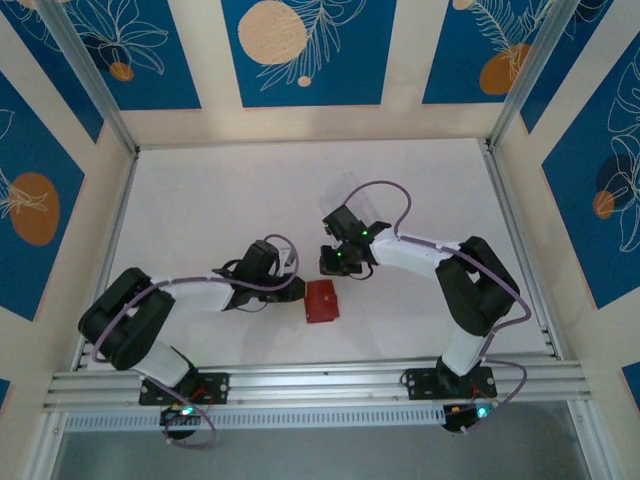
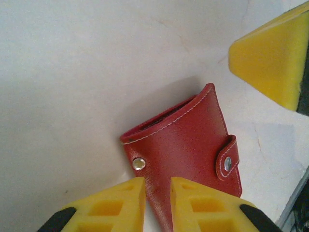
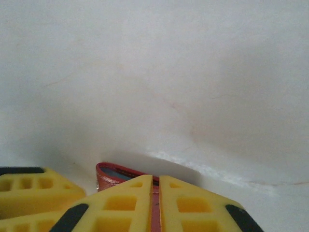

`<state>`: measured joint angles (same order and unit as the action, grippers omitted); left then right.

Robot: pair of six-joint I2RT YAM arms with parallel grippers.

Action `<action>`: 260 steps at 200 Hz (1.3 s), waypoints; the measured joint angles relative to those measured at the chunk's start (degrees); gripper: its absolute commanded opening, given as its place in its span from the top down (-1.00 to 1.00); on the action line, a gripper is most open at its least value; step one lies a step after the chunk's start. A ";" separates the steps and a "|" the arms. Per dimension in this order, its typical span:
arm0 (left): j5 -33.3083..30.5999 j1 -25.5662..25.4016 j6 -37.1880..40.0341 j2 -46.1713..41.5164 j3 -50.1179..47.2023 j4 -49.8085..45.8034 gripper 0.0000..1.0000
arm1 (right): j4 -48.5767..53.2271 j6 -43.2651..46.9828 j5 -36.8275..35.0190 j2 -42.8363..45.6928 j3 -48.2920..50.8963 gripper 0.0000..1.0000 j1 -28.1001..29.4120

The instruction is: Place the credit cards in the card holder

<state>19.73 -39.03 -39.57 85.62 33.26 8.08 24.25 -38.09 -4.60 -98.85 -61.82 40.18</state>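
The red card holder [image 1: 322,300] lies on the white table between the two arms. In the left wrist view the card holder [image 2: 188,140] has its mouth slightly agape, its snap tab [image 2: 227,163] undone, and its near corner sits between the yellow fingers of my left gripper [image 2: 157,186], which is partly open. My right gripper [image 3: 156,180] hovers just behind the card holder [image 3: 108,175], jaws almost together, with red showing through the slit. A teal credit card [image 3: 118,172] shows as a sliver inside the mouth. From above, the left gripper [image 1: 297,289] and right gripper [image 1: 333,265] flank the wallet.
A faint clear plastic case [image 1: 362,200] lies on the table behind the right wrist. One right finger [image 2: 270,53] hangs above the table beside the wallet. Aluminium rails [image 1: 320,380] border the near edge, and patterned walls enclose the white table [image 1: 220,200].
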 measured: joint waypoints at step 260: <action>3.04 0.00 -0.94 11.32 6.62 3.78 0.83 | 12.41 2.12 -7.56 -2.34 -1.42 0.31 12.04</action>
<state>22.76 -39.03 -40.51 96.95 39.88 11.86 36.67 -35.97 -12.16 -101.19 -63.24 52.23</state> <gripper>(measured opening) 0.088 0.344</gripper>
